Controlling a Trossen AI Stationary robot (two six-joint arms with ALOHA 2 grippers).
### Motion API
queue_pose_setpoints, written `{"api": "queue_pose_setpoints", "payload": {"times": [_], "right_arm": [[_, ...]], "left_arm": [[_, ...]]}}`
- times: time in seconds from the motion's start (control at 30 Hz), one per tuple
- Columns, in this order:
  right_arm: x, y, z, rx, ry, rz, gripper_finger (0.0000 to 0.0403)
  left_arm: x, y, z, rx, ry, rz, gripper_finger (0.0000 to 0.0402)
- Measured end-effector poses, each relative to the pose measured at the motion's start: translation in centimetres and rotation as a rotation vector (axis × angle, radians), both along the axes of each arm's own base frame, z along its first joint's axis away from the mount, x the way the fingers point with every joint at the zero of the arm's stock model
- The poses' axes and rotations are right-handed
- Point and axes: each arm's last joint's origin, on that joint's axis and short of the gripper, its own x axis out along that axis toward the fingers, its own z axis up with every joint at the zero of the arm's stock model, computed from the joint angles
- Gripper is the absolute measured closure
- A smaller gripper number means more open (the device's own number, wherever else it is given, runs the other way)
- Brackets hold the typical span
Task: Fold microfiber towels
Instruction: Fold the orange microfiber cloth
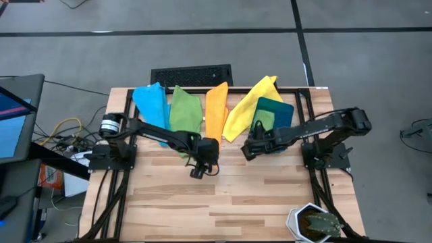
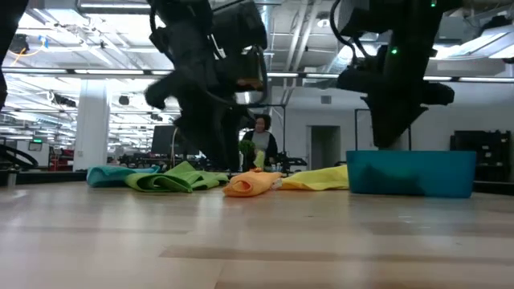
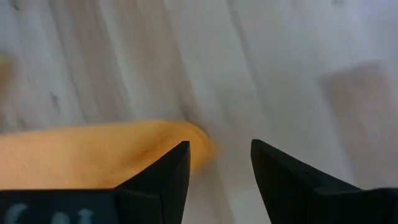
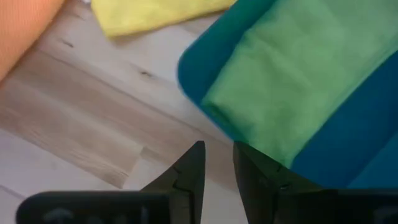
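Along the table's far edge lie a light blue towel (image 1: 150, 101), a green one (image 1: 185, 111), an orange one (image 1: 216, 111) and a yellow one (image 1: 251, 102), each loosely bunched. A teal bin (image 1: 278, 108) at the right holds a folded green towel (image 4: 292, 81). My left gripper (image 3: 219, 158) stands open above the bare wood at the orange towel's near end (image 3: 155, 140), pointing steeply down, with nothing between its fingers. My right gripper (image 4: 217, 165) hovers beside the bin's near-left corner (image 4: 193, 68), its fingers a small gap apart and empty.
A black grille-like panel (image 1: 191, 73) lies beyond the far edge. A white hexagonal bowl with dark green contents (image 1: 314, 223) sits at the near right corner. Bare wood (image 1: 223, 202) spreads across the table's near half. A person (image 2: 259, 144) stands in the room behind.
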Motion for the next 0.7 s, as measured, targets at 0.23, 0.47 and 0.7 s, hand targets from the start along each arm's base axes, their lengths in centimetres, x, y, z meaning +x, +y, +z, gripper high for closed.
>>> {"api": "queue_pose_setpoints", "payload": {"times": [0.23,0.47,0.7], "right_arm": [[-0.3,1.3,-0.1,0.009,0.004,0.025,0.0296],[-0.9,2.3,0.4,0.015,0.006,0.051,0.0296],[-1.1,3.0,0.6,0.018,-0.002,0.075,0.0296]], "left_arm": [[1.3,0.0,-2.9,0.082,-0.011,0.028,0.0237],[1.3,0.1,-4.2,0.036,0.056,0.1,0.031],[1.1,0.5,-1.1,-0.142,0.126,0.333,0.0397]]}}
